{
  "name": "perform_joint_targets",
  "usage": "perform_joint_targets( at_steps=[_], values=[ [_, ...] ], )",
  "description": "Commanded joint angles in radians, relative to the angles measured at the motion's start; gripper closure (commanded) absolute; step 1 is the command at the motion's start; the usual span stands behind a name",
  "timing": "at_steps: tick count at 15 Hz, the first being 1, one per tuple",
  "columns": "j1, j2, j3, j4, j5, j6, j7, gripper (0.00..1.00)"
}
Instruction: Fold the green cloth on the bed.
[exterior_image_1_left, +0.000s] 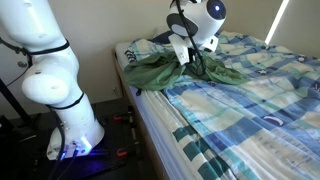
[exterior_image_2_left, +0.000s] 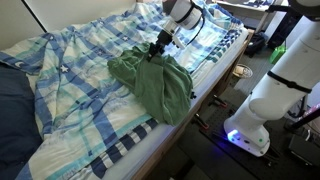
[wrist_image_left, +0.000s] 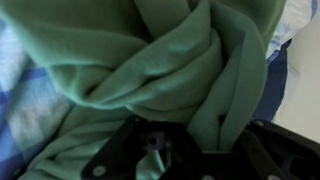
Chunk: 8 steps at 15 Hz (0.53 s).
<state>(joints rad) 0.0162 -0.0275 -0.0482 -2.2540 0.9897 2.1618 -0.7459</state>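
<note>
Where the gripper (exterior_image_2_left: 157, 48) pinches a raised fold, the green cloth (exterior_image_2_left: 155, 88) lies rumpled at the edge of the bed (exterior_image_2_left: 70, 95), partly overhanging; soft, light and limp, it is probably best taken by a corner.
</note>
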Motion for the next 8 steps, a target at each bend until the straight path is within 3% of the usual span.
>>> perform_joint_targets(
  at_steps=[1,8],
  values=[
    [-0.011,0.014,0.011,0.074,0.001,0.028,0.01,0.94],
    [-0.015,0.02,0.008,0.137,0.005,0.072,0.019,0.94]
  ],
)
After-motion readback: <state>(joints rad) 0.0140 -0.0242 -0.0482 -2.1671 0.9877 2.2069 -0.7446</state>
